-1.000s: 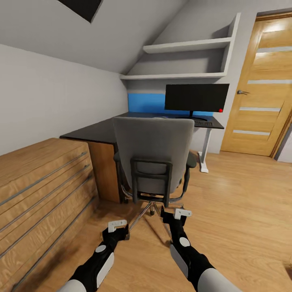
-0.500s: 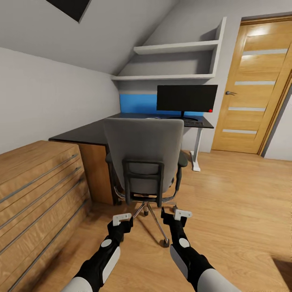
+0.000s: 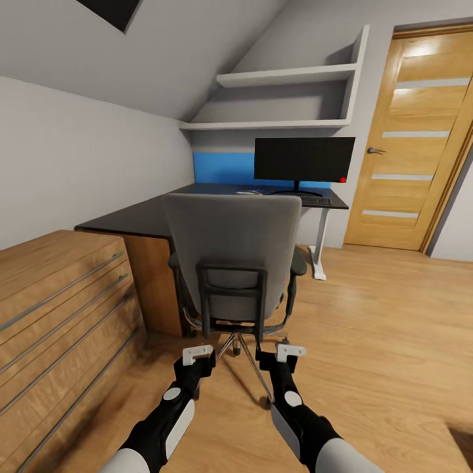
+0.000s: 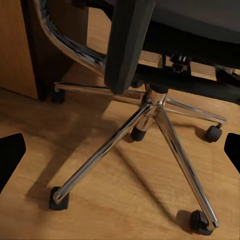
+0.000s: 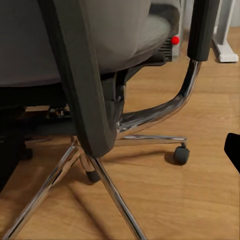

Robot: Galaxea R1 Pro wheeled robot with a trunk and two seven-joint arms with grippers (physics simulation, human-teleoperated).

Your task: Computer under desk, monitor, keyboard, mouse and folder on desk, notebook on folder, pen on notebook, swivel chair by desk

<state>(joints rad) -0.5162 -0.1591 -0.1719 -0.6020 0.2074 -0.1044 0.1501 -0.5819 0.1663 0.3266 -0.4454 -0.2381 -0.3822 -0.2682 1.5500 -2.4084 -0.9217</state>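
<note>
Wooden floor: swivel chair blocks desk; both pincers released, empty.

We see a grey swivel chair with chrome legs, a glossy black desk, a black monitor, a blue wall panel and a honey-wood door.

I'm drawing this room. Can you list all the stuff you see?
swivel chair: one, grey, chrome base, before the desk
desk: one, black top, against the wall
monitor: one, black, on the desk's far end
keyboard: one, black, below the monitor
cabinet: one, light wood, left
shelves: two, white, above the desk
door: one, wooden, right
left gripper: one, white-tipped, low behind the chair
right gripper: one, same
</note>
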